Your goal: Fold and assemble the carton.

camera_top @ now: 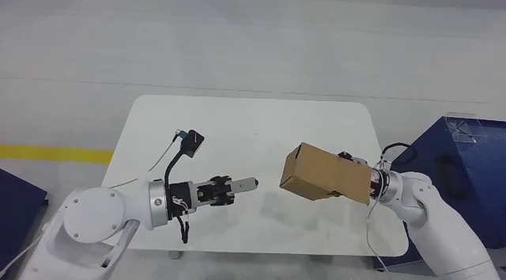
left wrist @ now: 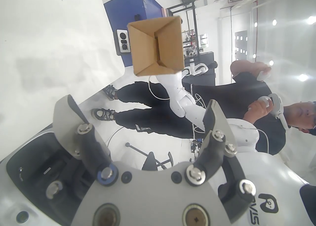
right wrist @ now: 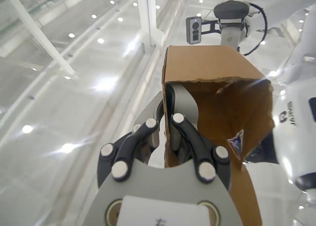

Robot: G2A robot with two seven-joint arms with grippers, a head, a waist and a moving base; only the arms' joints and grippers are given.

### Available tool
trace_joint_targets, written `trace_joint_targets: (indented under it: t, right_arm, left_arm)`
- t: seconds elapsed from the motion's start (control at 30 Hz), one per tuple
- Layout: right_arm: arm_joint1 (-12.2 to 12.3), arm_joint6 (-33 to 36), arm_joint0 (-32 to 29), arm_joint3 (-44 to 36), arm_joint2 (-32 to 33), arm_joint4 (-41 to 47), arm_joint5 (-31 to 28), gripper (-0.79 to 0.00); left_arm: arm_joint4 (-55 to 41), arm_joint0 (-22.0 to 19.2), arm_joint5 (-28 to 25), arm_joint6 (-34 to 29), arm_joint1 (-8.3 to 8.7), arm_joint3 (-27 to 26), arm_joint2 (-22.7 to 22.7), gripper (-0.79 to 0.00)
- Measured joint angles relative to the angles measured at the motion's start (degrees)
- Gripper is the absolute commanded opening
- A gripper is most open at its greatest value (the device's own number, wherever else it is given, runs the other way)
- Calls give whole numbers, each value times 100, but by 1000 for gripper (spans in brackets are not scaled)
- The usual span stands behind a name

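Right gripper (right wrist: 166, 115) pinches one carton (right wrist: 209, 64) wall — a finger (right wrist: 184, 106) inside the open end, one outside. Left gripper (left wrist: 139, 103) gapes wide, empty, carton ahead, apart — its wrist view shows the far end's flaps (left wrist: 158, 46) folded in.

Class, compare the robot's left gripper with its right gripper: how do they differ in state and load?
The left gripper is open and empty; the right gripper is shut on a wall of the carton. The left gripper points at the carton's folded end; the right gripper holds the opposite, open end. Both are above the table.
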Motion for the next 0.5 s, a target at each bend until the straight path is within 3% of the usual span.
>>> trace_joint_targets:
  t: [0.1,0.23,0.5]
  right_arm:
    - [-1,-17,0,-6,1,-113,-8,-785]
    - [-1,1096,0,-6,1,-993,-7,-785]
    - [-1,1126,0,-6,1,-969,-7,-785]
  left_arm:
    - [0,0,0,0,0,0,0,0]
    - [0,0,0,0,0,0,0,0]
    - [0,0,0,0,0,0,0,0]
